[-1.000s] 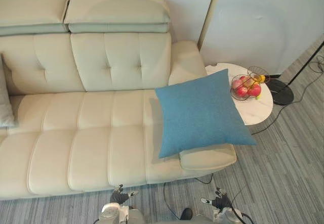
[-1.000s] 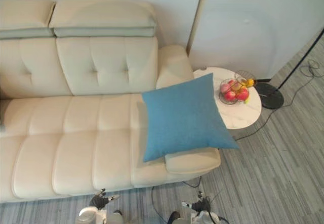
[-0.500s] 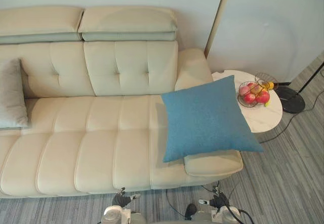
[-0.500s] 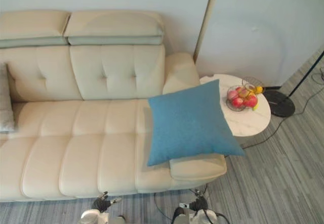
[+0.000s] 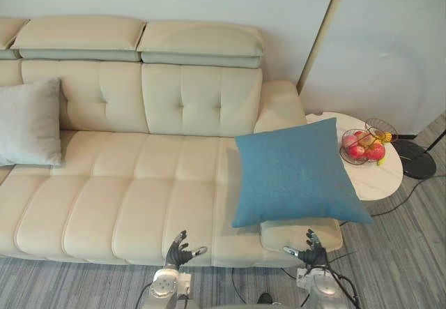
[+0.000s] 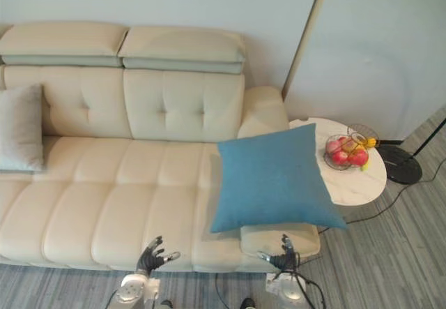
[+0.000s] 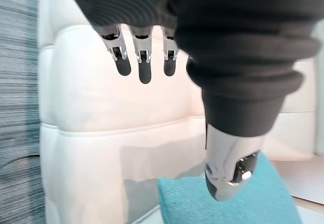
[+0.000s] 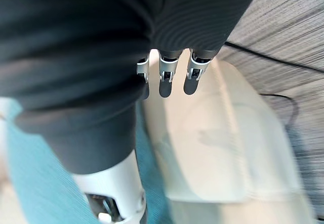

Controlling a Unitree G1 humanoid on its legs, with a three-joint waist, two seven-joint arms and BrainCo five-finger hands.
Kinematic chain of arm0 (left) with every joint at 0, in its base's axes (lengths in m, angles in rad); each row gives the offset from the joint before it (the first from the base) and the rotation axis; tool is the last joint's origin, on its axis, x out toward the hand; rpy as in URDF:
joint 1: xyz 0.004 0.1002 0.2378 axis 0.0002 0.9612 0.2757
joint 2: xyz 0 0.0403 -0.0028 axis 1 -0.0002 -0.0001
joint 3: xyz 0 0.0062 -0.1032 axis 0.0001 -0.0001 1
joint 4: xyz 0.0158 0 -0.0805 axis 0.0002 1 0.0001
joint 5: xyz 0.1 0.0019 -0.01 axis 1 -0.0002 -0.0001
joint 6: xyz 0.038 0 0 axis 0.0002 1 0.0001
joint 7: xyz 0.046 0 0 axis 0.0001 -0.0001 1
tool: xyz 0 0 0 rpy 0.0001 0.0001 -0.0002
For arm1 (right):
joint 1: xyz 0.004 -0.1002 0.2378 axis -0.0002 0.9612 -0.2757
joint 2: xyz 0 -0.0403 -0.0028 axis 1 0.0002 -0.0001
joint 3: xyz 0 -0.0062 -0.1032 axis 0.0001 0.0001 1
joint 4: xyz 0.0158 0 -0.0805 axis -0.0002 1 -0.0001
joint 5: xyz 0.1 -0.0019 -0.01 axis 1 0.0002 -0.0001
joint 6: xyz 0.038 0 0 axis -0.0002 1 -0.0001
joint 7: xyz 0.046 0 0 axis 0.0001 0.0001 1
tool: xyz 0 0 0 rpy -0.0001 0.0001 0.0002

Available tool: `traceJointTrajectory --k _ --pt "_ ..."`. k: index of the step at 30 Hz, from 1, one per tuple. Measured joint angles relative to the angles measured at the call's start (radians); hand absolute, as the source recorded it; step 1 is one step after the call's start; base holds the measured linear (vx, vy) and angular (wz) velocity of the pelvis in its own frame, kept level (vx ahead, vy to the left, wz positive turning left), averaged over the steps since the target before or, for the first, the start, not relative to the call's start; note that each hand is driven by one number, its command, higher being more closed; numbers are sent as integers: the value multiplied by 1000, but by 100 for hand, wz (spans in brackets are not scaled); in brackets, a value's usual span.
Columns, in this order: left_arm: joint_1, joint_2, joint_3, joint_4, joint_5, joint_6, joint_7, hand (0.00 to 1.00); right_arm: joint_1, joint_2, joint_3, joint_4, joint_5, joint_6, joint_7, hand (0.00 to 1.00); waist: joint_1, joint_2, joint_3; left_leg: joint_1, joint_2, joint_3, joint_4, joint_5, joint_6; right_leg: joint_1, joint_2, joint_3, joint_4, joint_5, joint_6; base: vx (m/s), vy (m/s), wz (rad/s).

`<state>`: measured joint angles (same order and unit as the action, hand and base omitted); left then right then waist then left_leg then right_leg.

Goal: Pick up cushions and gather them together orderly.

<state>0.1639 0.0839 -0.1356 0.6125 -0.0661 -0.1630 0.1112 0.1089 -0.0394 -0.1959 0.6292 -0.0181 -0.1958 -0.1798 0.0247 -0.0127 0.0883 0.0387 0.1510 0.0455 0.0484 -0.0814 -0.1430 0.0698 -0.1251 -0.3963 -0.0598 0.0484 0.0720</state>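
A blue cushion (image 5: 295, 171) leans on the right armrest of the cream sofa (image 5: 132, 197), its lower corner overhanging the armrest. A grey cushion (image 5: 29, 122) stands against the backrest at the left edge of the view. My left hand (image 5: 178, 251) hovers low in front of the sofa's front edge, fingers spread and holding nothing; its wrist view shows the fingers (image 7: 144, 57) straight before the seat, with the blue cushion (image 7: 223, 204) past the thumb. My right hand (image 5: 311, 254) is open just below the armrest, under the blue cushion's lower edge (image 8: 25, 183).
A round white side table (image 5: 387, 180) stands right of the sofa and carries a wire basket of fruit (image 5: 362, 147). A black lamp base (image 5: 420, 164) and its cord lie on the grey striped floor (image 5: 404, 253) beyond the table. A wall rises behind.
The camera has swung left and tilted, so the grey cushion has come mostly into view. Both hands have risen a little toward the sofa's front edge.
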Motion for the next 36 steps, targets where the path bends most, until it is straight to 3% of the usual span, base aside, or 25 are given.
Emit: traceJointTrajectory --k 5,9,14,20,28,36 --pt "47 -2 21 -153 -6 -1 16 0 7 11 -25 -110 21 -8 -32 0 -3 4 -3 4 -1 7 -15 9 -1 -2 3 14 -14 6 1 -24 3 -5" --pt "85 -22 63 -295 -16 -22 22 0 35 39 -87 -243 20 -25 -64 0 -6 20 -13 18 -1 25 -32 10 -1 -4 3 29 -16 7 2 21 14 -10" --pt "80 -31 78 -428 -16 -31 24 0 47 47 -196 -353 20 -41 -116 0 -18 22 -14 23 -1 28 -38 9 0 -5 3 40 -16 6 4 44 18 -3" --pt "78 -64 81 -486 -34 -50 53 0 26 49 -235 -387 20 -41 -171 0 -19 24 -14 31 -1 61 -45 1 0 -27 3 78 -5 3 7 14 18 -16" --pt "36 -69 126 -546 -92 -58 63 0 -43 41 -268 -426 39 -40 -186 0 -26 36 -6 -5 -1 83 -38 -5 2 -85 2 100 4 5 7 9 10 -9" --pt "-117 -55 136 -560 -93 -67 84 0 -251 -138 -267 -396 88 -36 -180 0 -30 57 75 -79 -5 86 -14 -4 3 -152 -2 109 6 18 4 9 -3 -2"
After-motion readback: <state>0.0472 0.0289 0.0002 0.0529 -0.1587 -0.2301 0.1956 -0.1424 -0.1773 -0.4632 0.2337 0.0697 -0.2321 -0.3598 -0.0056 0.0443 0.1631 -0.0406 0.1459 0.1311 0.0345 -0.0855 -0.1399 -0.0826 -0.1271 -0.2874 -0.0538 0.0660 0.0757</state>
